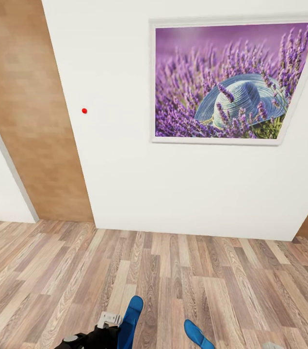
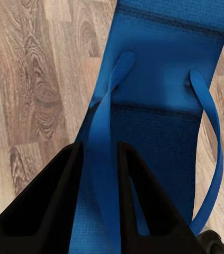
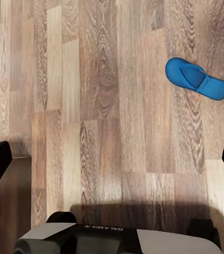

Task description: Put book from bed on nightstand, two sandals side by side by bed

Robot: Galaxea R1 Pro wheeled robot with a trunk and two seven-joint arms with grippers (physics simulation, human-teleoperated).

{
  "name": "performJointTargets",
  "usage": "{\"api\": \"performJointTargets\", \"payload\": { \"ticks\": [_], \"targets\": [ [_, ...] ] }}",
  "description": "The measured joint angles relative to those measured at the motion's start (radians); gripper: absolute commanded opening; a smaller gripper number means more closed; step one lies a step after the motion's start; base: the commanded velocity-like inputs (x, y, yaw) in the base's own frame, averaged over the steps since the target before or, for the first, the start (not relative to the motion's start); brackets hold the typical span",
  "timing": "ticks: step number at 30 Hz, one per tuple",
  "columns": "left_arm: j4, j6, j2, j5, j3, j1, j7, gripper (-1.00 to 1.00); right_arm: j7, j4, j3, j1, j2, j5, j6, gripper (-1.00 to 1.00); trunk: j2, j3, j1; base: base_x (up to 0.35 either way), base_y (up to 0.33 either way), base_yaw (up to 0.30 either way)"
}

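My left gripper [image 1: 109, 324] is shut on the strap of one bright blue sandal [image 1: 131, 317] and holds it above the wood-plank floor. In the left wrist view its black fingers [image 2: 53, 206] pinch the strap of that sandal [image 2: 164, 63]. The second sandal [image 1: 196, 334] lies flat on the floor just to the right of the held one; it also appears in the right wrist view [image 3: 195, 78]. My right gripper [image 3: 112, 164] hangs open over bare floor, its fingers wide apart and empty. The book, the bed and the nightstand are out of view.
A white wall [image 1: 173, 194] stands straight ahead with a framed lavender-and-hat picture [image 1: 231, 82] and a small red dot [image 1: 84, 111]. A wood-panelled opening [image 1: 32, 121] lies at the left. The robot's base [image 3: 117, 238] shows at the bottom edge of the right wrist view.
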Motion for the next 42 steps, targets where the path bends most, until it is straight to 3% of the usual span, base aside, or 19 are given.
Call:
{"api": "performJointTargets", "payload": {
  "ticks": [9,34,42],
  "targets": [
    [0.000,0.000,0.000,0.001,0.000,0.000,0.000,-1.00,0.000,0.000,0.001,0.000,0.000,0.000,0.000,1.00,0.000,0.000,0.000,0.009,0.006,0.000],
    [0.000,0.000,0.000,0.000,0.000,0.000,0.000,-1.00,-0.001,0.000,0.001,0.000,0.000,0.000,0.000,1.00,0.000,0.000,0.000,0.181,0.052,0.000],
    [0.000,0.000,0.000,0.000,0.000,0.000,0.000,-1.00,-0.002,0.000,0.001,0.000,0.000,0.000,0.000,1.00,0.000,0.000,0.000,0.030,0.000,0.000]
  ]
}}
